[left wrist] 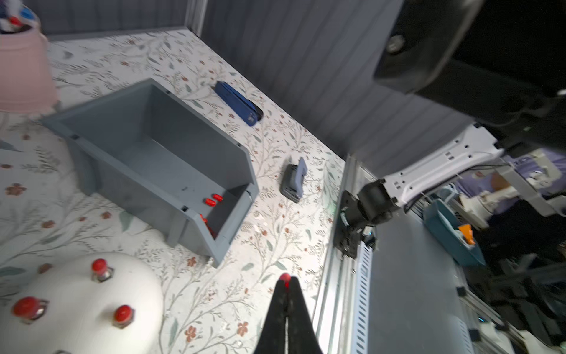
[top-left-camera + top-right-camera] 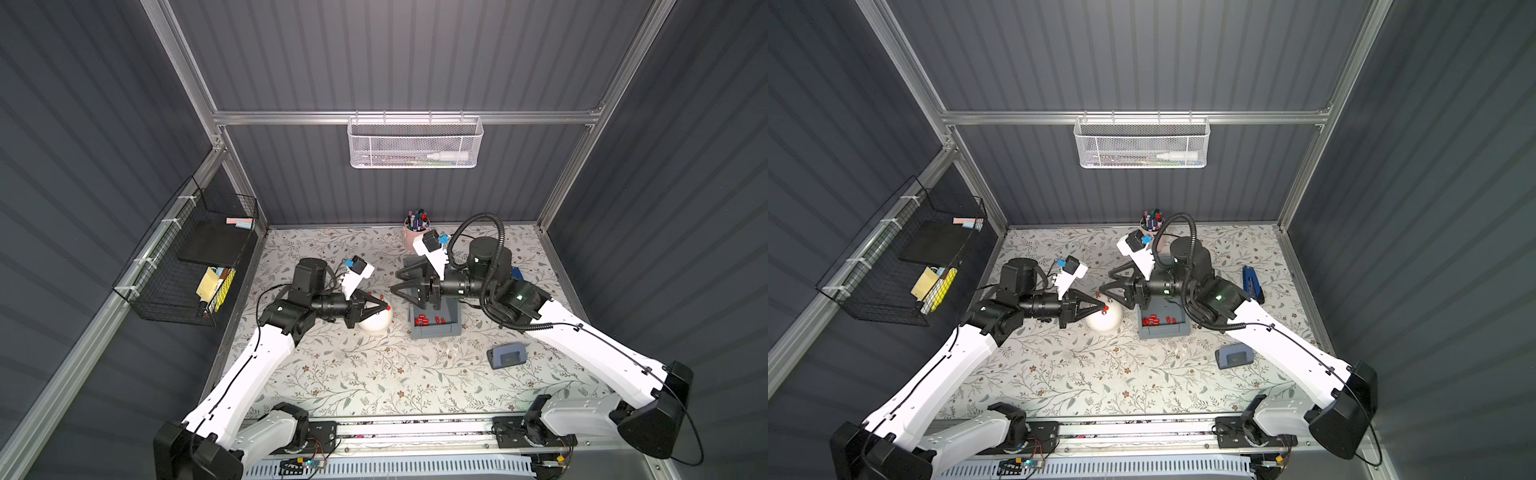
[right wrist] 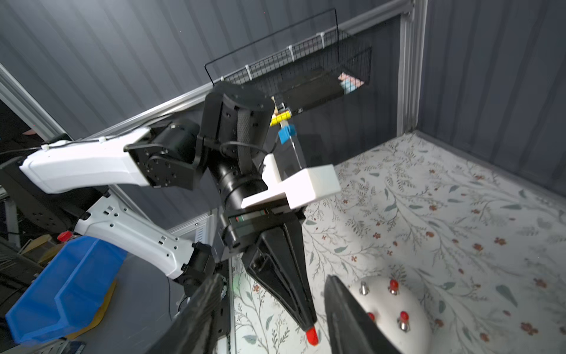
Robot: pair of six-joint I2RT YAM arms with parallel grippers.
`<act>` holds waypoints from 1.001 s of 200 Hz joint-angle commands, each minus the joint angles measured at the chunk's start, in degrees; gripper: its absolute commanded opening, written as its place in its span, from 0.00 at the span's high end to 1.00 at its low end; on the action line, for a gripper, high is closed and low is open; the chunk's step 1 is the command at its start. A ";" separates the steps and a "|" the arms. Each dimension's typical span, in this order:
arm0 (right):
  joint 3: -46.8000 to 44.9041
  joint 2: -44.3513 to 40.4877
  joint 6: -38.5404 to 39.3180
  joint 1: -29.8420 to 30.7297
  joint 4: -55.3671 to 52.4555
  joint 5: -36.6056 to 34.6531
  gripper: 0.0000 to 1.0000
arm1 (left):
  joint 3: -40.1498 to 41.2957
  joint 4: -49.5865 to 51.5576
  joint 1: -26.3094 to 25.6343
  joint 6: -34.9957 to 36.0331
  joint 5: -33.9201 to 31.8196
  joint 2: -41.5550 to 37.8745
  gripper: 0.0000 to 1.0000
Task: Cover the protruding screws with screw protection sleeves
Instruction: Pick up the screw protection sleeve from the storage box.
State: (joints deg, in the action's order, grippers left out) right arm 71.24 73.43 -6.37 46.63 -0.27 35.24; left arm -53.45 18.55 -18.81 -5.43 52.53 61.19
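Screws (image 3: 363, 288) stick out of a white dome (image 2: 376, 323) that sits on the flowered table (image 2: 374, 374), just beside a grey bin (image 2: 455, 329). The right wrist view shows four of them. Three wear red sleeves (image 3: 393, 284) and one, a silvery pin, is bare. The left wrist view shows the three capped ones plainly and only a sliver of a fourth at the frame's edge. More red ones lie loose in the low front end of the bin.

The left fingers (image 2: 387, 308) are pressed together on a sleeve (image 3: 312, 335), which pokes out past their tips. In both top views those tips hang over the edge of the dome nearest the bin. In the right wrist view the pinched cap is in the air, clear of the dome and on no screw.

The right fingers (image 2: 401, 289) are spread apart and hold nothing. They reach out from above the back of the bin toward the left arm, with their tips near the left tips but apart from them.

A pink cup (image 2: 415, 239) of markers stands behind the bin by the back wall. A blue stapler (image 2: 1252, 282) lies beyond the right arm. A grey-blue hole punch (image 2: 507, 355) lies on the table in front of that arm.
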 commanded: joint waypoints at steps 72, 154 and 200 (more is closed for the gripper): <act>6.09 7.80 -2.60 5.53 17.22 -5.26 0.50 | 8.65 -20.51 -0.18 -11.58 -16.45 -7.26 1.00; 5.38 11.41 -5.21 8.21 27.35 -9.98 0.62 | 13.76 -25.33 0.33 -14.62 -25.52 -11.95 1.00; 5.01 11.90 -6.75 8.30 25.31 -10.98 0.62 | 14.08 -26.26 0.61 -15.11 -25.13 -12.89 1.00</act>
State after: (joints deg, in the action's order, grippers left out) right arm 76.93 85.32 -11.25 54.81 22.98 26.65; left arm -40.10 -5.02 -18.63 -19.20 28.34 49.78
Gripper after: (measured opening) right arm 0.382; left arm 0.055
